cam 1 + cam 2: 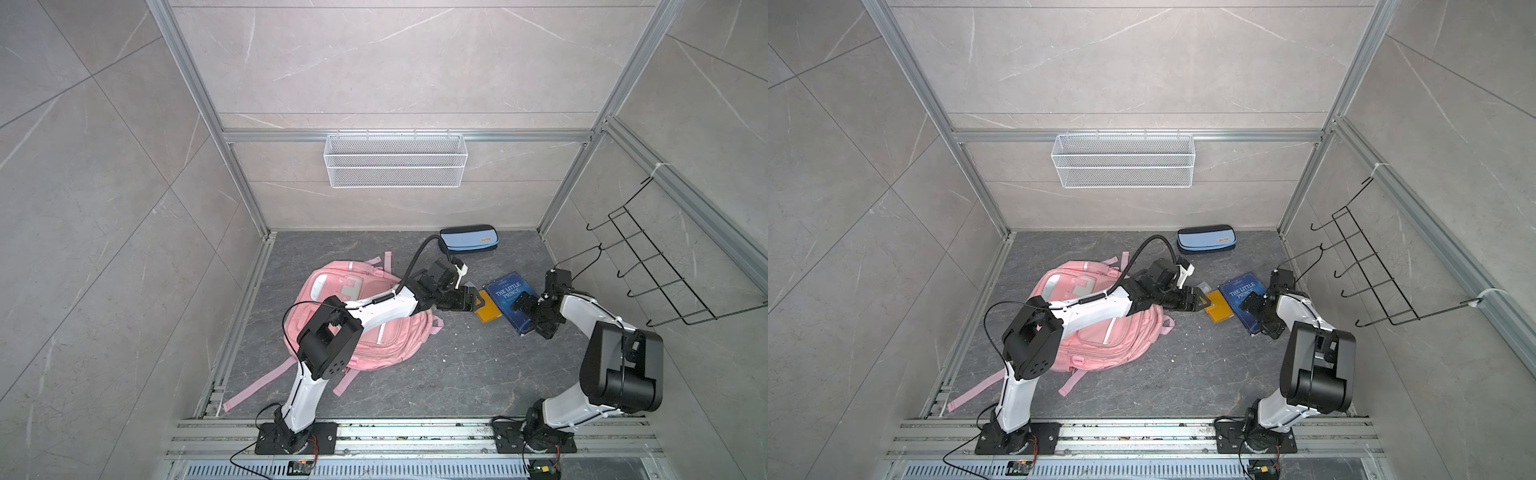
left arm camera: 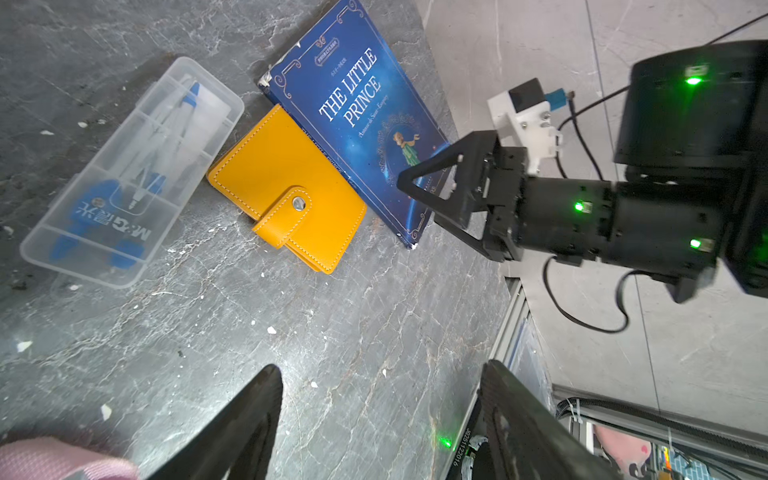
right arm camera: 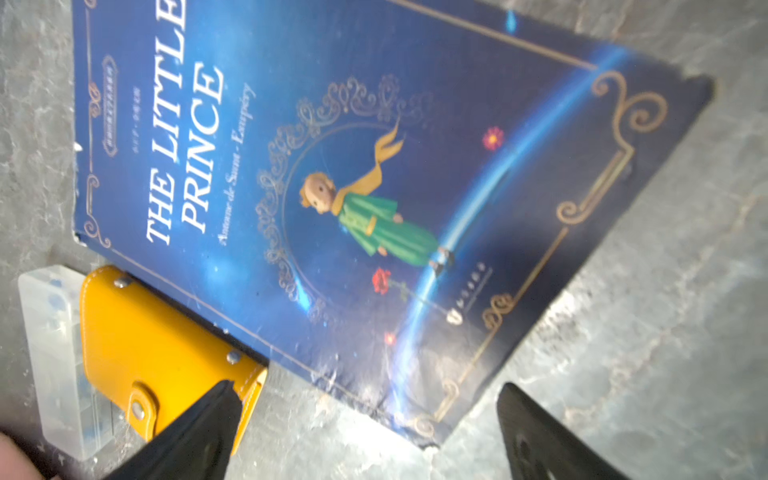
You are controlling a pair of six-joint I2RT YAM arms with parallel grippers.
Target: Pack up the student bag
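In a top view the bag (image 1: pixel 395 340) lies flat on the desk (image 1: pixel 457 374), beneath the left arm. Left wrist view: the left gripper (image 2: pixel 380 368) is wide and empty, facing the wallet (image 2: pixel 286 187). Right wrist view: the right gripper (image 3: pixel 365 385) is wide, framing the book (image 3: pixel 374 187) corner, probably to lift it.

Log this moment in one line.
left end effector: open, near yellow wallet | right end effector: open, over The Little Prince book | pink backpack: not held

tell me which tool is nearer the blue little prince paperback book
Right. The right tool hangs over the blue paperback book; the left tool is near the yellow leather wallet beside it.
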